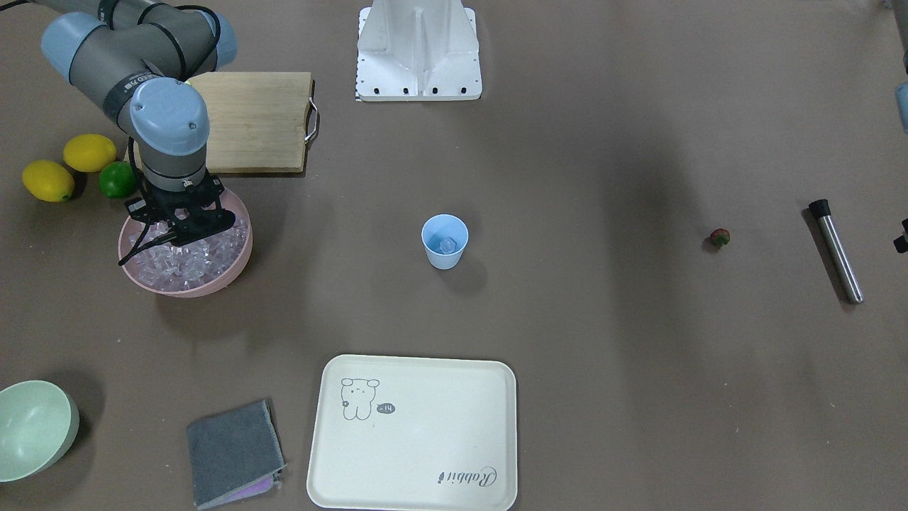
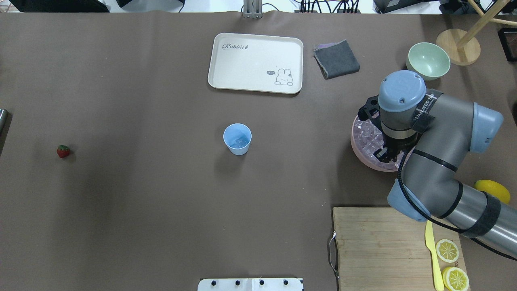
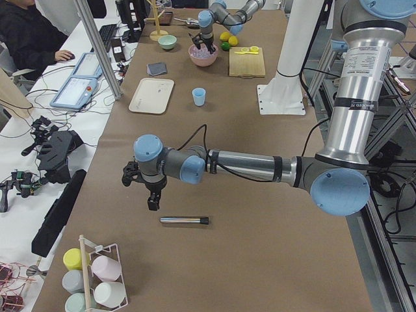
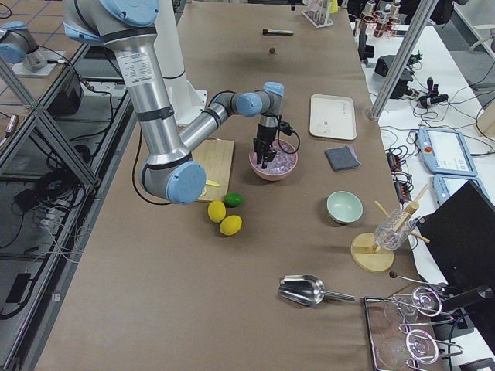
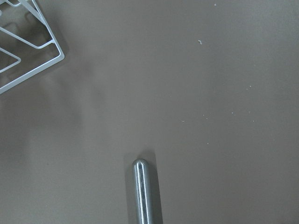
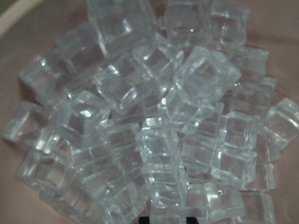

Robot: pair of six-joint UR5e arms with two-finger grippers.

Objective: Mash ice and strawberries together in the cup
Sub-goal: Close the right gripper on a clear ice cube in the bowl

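Right arm (image 2: pixel 428 161) reaches down into pink bowl (image 1: pixel 237 273); right jaws sit low over the heap of ice (image 6: pixel 154 116). Wrist view: two dark tips at the bottom edge stand apart, cubes showing between them, so right jaws are apart, nothing clamped.

Cup (image 1: pixel 443 260) upright at mid-desk, well apart from the bowl; one clear cube lies inside it.

Strawberry (image 1: pixel 720 238) lies on the bare desk (image 1: pixel 603 319) far to the other side of the cup, near a steel rod (image 1: pixel 839 254) with a black cap.

Left arm (image 3: pixel 247 164) stretches over the desk; left jaws hang well above the desk beside the rod, not touching it. Cannot tell whether left jaws are apart or together
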